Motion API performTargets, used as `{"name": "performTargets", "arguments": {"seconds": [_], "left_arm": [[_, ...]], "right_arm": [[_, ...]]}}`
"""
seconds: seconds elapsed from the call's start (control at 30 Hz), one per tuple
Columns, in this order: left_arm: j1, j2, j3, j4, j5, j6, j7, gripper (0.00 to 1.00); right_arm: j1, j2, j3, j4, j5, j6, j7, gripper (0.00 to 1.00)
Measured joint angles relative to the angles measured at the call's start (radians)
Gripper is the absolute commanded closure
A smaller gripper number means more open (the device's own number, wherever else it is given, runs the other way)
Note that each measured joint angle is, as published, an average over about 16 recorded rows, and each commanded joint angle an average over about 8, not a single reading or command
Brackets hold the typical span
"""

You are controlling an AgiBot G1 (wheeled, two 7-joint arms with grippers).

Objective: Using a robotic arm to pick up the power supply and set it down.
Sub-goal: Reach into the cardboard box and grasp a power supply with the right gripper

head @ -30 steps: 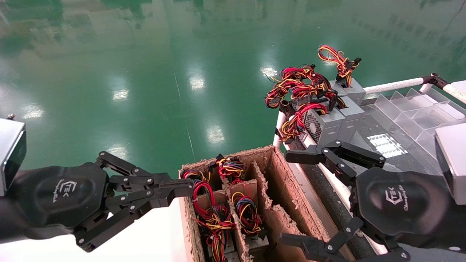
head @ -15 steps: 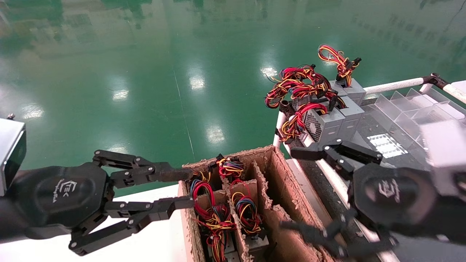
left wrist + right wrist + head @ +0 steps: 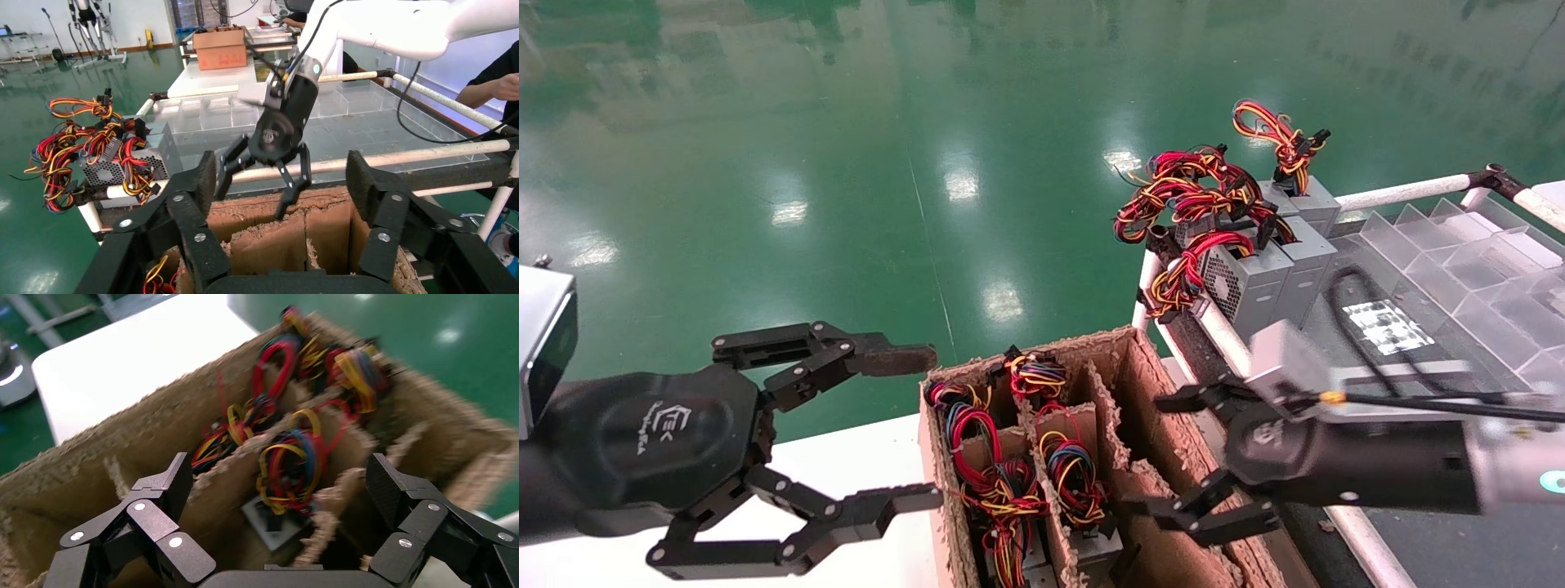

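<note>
Right hand (image 3: 1185, 457), black two-finger linkage type on my white arm with the black wrist, hangs spread wide over the empty right-hand compartments of the ragged brown cardboard box (image 3: 1173, 425), holding nothing. I see my left hand (image 3: 923, 425) spread wide too, just beside the box's left wall above the white surface (image 3: 862, 457). Inside the box, one compartment left of the right hand, sits the grey metal power supply (image 3: 275, 523) under its looped red, yellow and blue wires (image 3: 1073, 478).
</note>
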Motion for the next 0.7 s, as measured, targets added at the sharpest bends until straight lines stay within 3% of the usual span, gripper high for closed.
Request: {"name": "performTargets", "arguments": {"seconds": [0.6,0.7], "left_arm": [[0.0,0.0,0.001,0.0,0.0,0.0,0.0,0.0],[0.0,0.0,0.001,0.0,0.0,0.0,0.0,0.0]], "right_arm": [[0.066,-0.191,-0.096,-0.214,-0.12,-0.01,-0.08,0.02],[0.07,-0.211,-0.1,-0.242,-0.125,-0.006,-0.097,0.38]]}}
